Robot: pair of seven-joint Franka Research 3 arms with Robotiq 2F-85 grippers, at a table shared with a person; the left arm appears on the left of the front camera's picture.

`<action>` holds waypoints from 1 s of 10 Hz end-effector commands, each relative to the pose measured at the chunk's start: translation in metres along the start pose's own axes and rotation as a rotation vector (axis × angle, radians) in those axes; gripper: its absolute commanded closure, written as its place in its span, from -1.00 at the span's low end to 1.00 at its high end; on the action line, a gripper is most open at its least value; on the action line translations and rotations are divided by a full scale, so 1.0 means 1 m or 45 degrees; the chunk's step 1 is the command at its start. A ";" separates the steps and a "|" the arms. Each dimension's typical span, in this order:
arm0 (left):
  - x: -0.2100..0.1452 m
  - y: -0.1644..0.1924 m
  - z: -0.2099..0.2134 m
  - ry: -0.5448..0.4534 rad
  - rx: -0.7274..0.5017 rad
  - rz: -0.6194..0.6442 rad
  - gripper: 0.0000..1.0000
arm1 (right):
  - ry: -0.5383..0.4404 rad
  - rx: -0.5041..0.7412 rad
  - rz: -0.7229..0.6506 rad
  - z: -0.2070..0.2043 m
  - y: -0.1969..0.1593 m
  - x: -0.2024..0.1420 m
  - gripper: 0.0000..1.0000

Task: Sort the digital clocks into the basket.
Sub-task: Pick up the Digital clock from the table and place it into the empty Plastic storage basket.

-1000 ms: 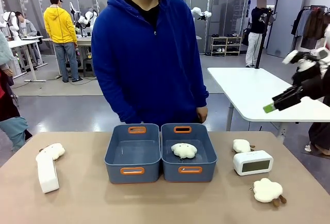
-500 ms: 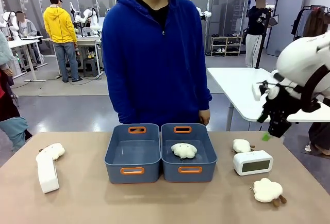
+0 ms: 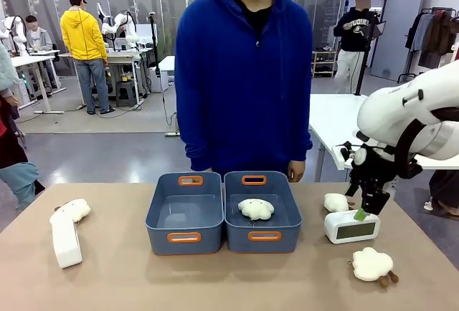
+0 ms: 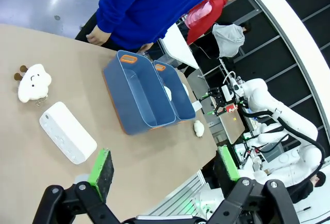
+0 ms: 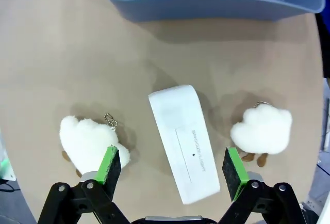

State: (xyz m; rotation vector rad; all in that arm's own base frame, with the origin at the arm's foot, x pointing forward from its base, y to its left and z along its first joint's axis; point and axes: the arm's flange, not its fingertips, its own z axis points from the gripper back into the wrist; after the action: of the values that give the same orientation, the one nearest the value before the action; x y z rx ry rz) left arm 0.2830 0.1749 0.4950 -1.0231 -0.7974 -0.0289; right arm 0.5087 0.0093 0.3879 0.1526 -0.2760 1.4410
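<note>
One white digital clock [image 3: 351, 226] stands at the table's right, screen facing me. My right gripper [image 3: 362, 213] hangs open just above it; in the right wrist view the clock [image 5: 183, 141] lies between the spread green pads [image 5: 109, 164] of that gripper [image 5: 171, 166], untouched. A second white clock [image 3: 66, 239] lies at the far left; in the left wrist view it [image 4: 67, 139] sits up and to the left of my open left gripper's fingers. Two blue baskets stand side by side mid-table: the left basket [image 3: 161, 214] is empty, the right basket [image 3: 290, 214] holds a plush.
Fluffy white plush toys lie around: one in the right basket [image 3: 256, 208], one behind the right clock [image 3: 335, 202], one in front of it [image 3: 371, 264], one by the left clock [image 3: 72, 209]. A person in a blue hoodie [image 3: 244, 82] stands at the far edge.
My right arm has swung down from the upper right until its open gripper hangs over the right clock. The person has stepped to the right.
</note>
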 end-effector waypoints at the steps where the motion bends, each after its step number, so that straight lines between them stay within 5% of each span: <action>1: 0.002 -0.002 0.001 -0.015 -0.025 0.003 -1.00 | 0.042 0.012 -0.002 -0.008 -0.009 0.001 -1.00; 9: 0.002 -0.002 0.001 -0.015 -0.025 0.003 -1.00 | 0.040 0.065 -0.040 -0.063 -0.032 0.004 -1.00; 10: 0.002 -0.002 0.001 -0.015 -0.025 0.003 -1.00 | 0.037 0.069 -0.045 -0.066 -0.032 0.004 -0.14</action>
State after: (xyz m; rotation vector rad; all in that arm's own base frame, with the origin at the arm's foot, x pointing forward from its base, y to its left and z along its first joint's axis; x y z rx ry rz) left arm 0.2829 0.1749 0.4950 -1.0234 -0.7973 -0.0289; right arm 0.5394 0.0248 0.3258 0.1786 -0.2113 1.4435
